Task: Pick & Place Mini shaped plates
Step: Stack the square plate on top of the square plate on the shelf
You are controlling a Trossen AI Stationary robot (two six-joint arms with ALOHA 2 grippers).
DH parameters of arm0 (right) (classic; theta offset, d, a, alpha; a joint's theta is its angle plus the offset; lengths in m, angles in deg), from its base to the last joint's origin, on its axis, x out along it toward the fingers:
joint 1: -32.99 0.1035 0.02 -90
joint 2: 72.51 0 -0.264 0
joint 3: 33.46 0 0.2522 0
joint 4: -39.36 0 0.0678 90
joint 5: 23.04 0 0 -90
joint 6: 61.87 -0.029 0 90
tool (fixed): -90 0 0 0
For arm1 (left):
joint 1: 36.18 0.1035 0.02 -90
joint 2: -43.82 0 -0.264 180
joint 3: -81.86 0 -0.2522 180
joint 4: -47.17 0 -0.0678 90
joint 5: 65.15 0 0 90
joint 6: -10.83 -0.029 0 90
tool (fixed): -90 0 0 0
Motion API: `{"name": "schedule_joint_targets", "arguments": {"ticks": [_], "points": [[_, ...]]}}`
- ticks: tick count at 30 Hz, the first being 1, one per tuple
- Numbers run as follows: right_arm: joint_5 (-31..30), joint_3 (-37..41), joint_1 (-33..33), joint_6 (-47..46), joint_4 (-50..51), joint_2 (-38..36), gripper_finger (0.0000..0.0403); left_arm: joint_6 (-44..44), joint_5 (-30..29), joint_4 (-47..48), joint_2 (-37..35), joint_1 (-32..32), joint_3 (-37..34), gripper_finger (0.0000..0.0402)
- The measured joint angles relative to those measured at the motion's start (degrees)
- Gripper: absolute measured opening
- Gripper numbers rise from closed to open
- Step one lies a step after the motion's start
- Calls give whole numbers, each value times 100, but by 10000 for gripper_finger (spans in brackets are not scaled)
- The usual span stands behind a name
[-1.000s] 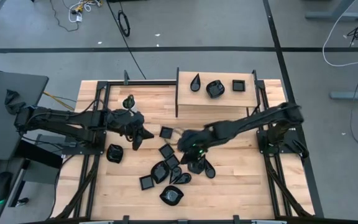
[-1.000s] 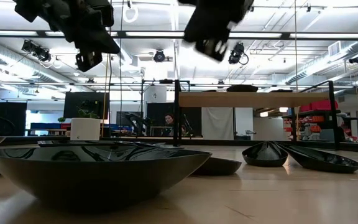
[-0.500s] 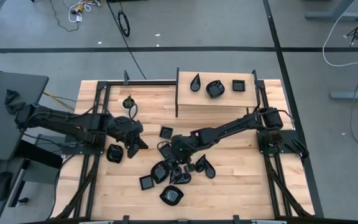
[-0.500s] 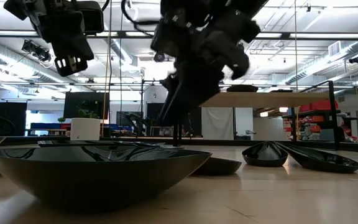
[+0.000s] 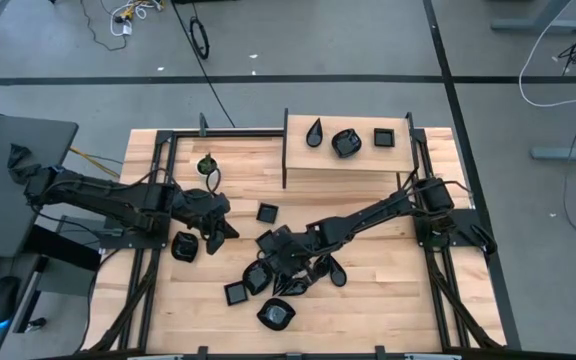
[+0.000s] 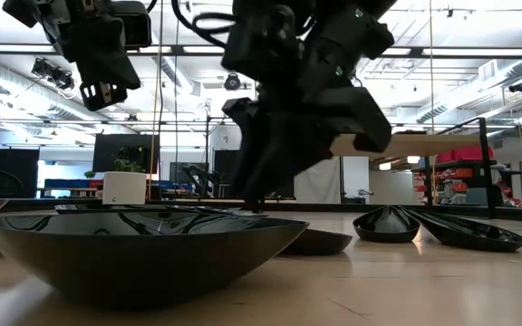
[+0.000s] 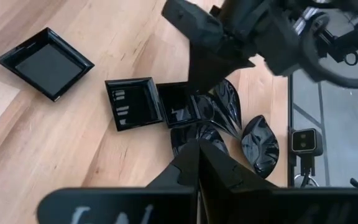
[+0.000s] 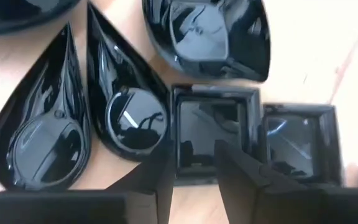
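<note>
Several glossy black mini shaped plates point(image 5: 256, 277) lie clustered at the table's middle, teardrops point(image 8: 42, 143) and squares point(image 8: 210, 134) among them. Three more point(image 5: 345, 142) rest on the raised wooden shelf point(image 5: 348, 165) at the back. My right gripper point(image 8: 192, 155) is open and low over the cluster point(image 5: 280, 258). One finger point(image 8: 164, 168) stands outside a square plate's wall and the other point(image 8: 235, 168) over its hollow. My left gripper point(image 5: 215, 228) hangs shut and empty above the table's left half, beside a round plate point(image 5: 184, 245). My right gripper stands astride one side wall point(image 8: 178, 140) of the square plate, slanting down from the table's right. I cannot tell whether either finger touches it. The plate lies flat on the table.
A small white pot with a green plant point(image 5: 206, 166) stands at the back left. A single square plate point(image 5: 266, 212) lies apart, behind the cluster. A large round dish point(image 6: 143, 244) sits close to the table's near edge. Bare wood shows at the near right.
My right gripper has come down from well above the table into the plate cluster, moving toward the table's left, and has rolled about its own axis. My left gripper has drawn back a little toward the table's left edge. The plates have stayed put.
</note>
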Motion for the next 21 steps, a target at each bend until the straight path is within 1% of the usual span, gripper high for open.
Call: {"name": "schedule_joint_targets", "arguments": {"ticks": [4,14,18,21], "points": [[51,62,2,174,-25,-2,110,-2,-52,1,0,0,0,7],[26,508,62,355,-333,-2,119,-2,-97,1,0,4,0,7],[-202,651,121,427,-752,-2,107,-2,-140,1,0,4,0,7],[-251,698,155,428,-822,-4,91,0,-149,0,0,4,0,7]]}}
